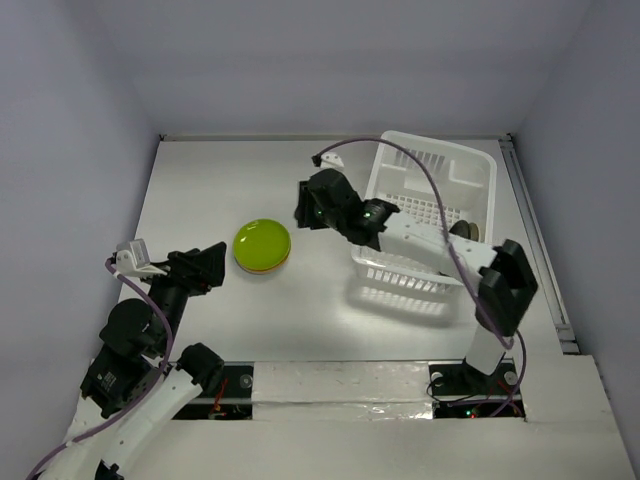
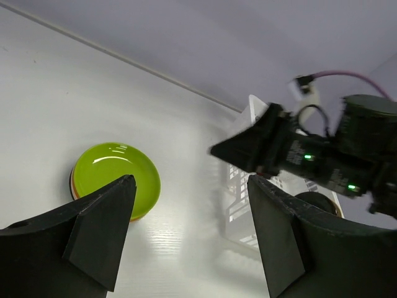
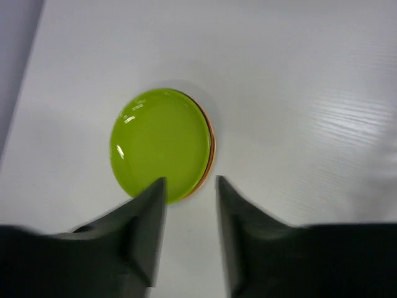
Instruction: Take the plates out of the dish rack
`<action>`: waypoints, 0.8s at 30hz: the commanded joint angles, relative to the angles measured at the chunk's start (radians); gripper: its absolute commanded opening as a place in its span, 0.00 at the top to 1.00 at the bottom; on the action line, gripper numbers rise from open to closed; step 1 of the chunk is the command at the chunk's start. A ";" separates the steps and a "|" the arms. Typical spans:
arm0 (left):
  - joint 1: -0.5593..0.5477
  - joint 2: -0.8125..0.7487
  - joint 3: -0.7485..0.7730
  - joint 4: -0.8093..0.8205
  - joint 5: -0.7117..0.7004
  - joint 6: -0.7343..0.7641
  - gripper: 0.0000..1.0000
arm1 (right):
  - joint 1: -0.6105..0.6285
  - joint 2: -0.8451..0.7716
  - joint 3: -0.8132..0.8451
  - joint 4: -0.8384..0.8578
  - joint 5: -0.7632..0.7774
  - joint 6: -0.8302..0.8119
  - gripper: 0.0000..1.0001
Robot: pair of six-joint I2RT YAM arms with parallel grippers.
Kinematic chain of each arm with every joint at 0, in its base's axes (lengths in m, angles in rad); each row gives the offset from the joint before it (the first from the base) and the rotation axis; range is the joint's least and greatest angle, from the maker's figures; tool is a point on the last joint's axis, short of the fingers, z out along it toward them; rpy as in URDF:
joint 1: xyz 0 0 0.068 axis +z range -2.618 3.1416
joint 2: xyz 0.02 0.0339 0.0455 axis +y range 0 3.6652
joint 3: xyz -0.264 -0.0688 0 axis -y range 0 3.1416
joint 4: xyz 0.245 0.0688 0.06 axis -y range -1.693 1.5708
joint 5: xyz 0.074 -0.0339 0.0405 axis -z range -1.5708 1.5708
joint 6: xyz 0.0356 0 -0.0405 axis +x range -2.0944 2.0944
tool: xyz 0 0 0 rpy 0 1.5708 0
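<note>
A stack of plates with the lime green plate on top lies on the table left of the white dish rack. An orange rim shows under the lime plate. At least two dark plates stand in the rack, partly hidden by the right arm. My right gripper hovers between the rack and the stack, jaws partly open and empty; in the right wrist view it is just short of the stack's edge. My left gripper is partly open and empty, left of the stack.
The right arm reaches across the front of the rack. Grey walls close in the table on three sides. A metal rail runs along the table's right edge.
</note>
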 commanded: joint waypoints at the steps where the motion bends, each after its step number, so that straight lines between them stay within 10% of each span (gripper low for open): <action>1: 0.007 0.005 -0.008 0.048 0.015 0.017 0.30 | 0.005 -0.189 -0.070 -0.029 0.169 -0.026 0.65; 4: 0.007 0.008 -0.011 0.054 0.027 0.023 0.30 | -0.063 -0.350 -0.187 -0.079 0.273 0.005 0.99; 9: 0.007 0.025 -0.014 0.070 0.067 0.036 0.36 | -0.272 -0.625 -0.408 -0.162 0.295 0.030 1.00; 16: 0.016 0.071 -0.019 0.094 0.148 0.057 0.49 | -0.488 -0.674 -0.387 -0.507 0.410 0.019 0.75; 24: 0.016 0.078 -0.022 0.107 0.185 0.069 0.50 | -0.619 -0.622 -0.431 -0.515 0.345 -0.041 0.63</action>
